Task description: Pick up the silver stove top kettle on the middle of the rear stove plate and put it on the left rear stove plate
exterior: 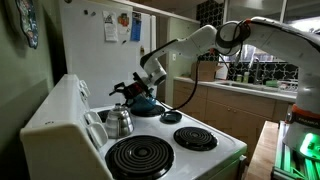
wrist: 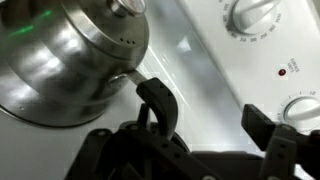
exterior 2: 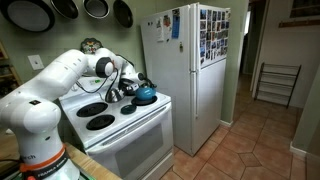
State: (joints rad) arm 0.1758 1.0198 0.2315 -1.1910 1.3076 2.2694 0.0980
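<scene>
My biggest worry was the silver stove top kettle [wrist: 60, 60]. It sat close against the control panel [wrist: 265, 50] with its handle inside my pincer [wrist: 200, 98], whose jaws stood apart, with one finger [wrist: 155, 100] just beside its shiny wall. Closing there would, I judged, catch it by its handle. A lesser worry was my wrist knocking the teal kettle [exterior: 146, 100], further along the panel. A white fridge [exterior 2: 190, 70] stood past the panel's end. The stove [exterior 2: 140, 130] was smooth white enamel, likely slippery. The left rear stove plate [exterior: 140, 155] lay bare beside the panel.
</scene>
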